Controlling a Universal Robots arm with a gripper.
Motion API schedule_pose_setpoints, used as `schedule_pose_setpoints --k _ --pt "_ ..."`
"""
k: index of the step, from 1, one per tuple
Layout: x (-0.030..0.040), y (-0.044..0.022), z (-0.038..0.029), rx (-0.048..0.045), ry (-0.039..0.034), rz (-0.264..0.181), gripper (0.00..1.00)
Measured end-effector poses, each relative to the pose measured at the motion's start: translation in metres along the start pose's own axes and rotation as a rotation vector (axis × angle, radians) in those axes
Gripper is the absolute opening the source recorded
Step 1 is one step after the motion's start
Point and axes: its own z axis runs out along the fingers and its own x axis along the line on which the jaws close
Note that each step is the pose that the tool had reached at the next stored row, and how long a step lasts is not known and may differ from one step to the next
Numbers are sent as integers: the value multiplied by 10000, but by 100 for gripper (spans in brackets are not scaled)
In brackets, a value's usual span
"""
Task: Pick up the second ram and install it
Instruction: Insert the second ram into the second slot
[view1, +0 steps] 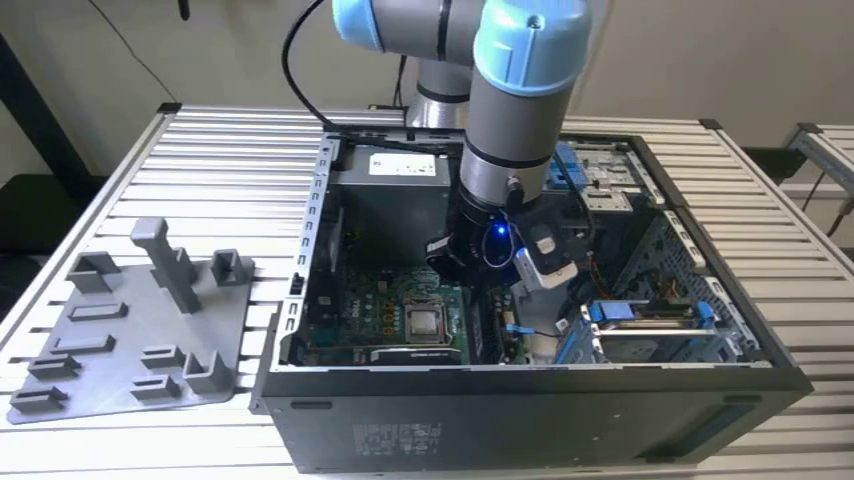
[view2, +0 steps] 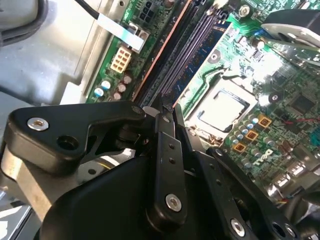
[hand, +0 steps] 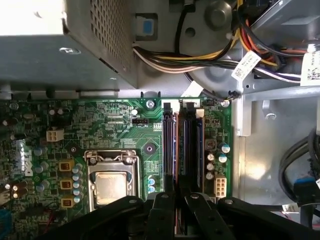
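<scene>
The second ram (hand: 176, 150) appears edge-on as a thin copper-toned strip lying along one of the motherboard's memory slots (hand: 192, 145). In the second wrist view the second ram (view2: 165, 50) runs beside the dark, bluish slots. My gripper (hand: 176, 207) is down inside the computer case, and its black fingers (hand: 161, 215) are closed against the near end of that strip. In the second wrist view my gripper (view2: 162, 107) pinches together right over the slot row. I cannot tell whether the board is pressed fully down into the slot.
The processor socket (hand: 111, 182) lies beside the slots. The power supply box (hand: 60, 45) and a cable bundle (hand: 200, 55) sit beyond them. A drive cage with blue clips (view1: 647, 325) is at the exterior view's right. A grey parts fixture (view1: 134, 330) lies on the table outside the case (view1: 534, 420).
</scene>
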Motion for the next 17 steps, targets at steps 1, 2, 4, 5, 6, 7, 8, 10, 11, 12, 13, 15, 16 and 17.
schedule_pose_setpoints --k 1,2,4,5,6,7,8,10,11,12,13,15,16,17 --pt "1 -1 4 4 1 0 15" --pt "1 -2 4 5 1 -1 15" --pt "0 -10 6 4 1 0 15" --pt "0 -16 5 5 1 0 15" --pt "0 -21 5 6 1 0 15" --pt "0 -24 5 5 0 1 15" --pt "0 -24 5 5 0 1 15" --pt "-3 -24 5 27 0 -1 15" --pt "-4 -24 5 40 0 -2 15" --pt "-4 -25 6 51 -1 -2 15" --pt "-6 -25 7 60 -1 0 15" --pt "-6 -24 14 67 -3 -1 15" --pt "-6 -24 17 71 -3 -1 15" --pt "-6 -25 18 76 -2 -1 15"
